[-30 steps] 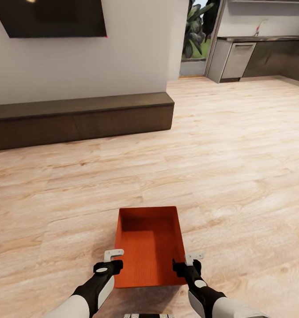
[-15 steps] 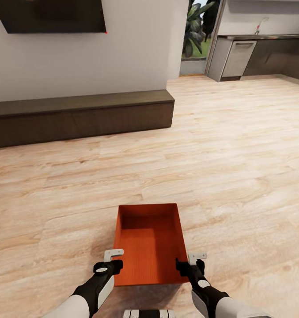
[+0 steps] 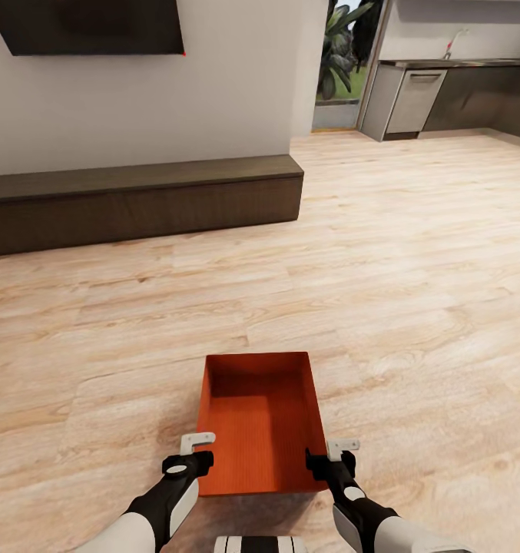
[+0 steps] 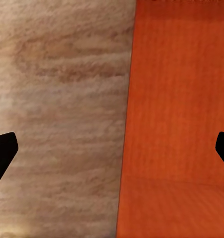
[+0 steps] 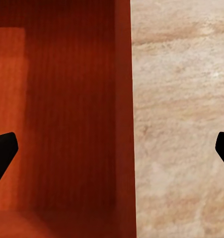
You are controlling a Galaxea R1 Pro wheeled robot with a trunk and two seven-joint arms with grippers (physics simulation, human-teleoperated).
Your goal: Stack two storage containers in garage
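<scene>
A: How do the arms sit?

B: Both reach forward and down, elbows near the trunk; the left claw (image 3: pixel 189 461) hangs at the bin's left wall near its close corner, the right claw (image 3: pixel 326 462) at the right wall opposite.

A: Spread or pinching?

B: Spread, both; each wrist view shows the two dark fingertips far apart at the frame edges, with a wall of the bin (image 3: pixel 260 422) running between them, untouched as far as I can see.

A: And the bin itself?

B: An orange-red open box on the pale wood floor (image 3: pixel 413 307), straight ahead between the claws; a long dark cabinet (image 3: pixel 137 203) stands well beyond it, under a black TV (image 3: pixel 91 27).
</scene>
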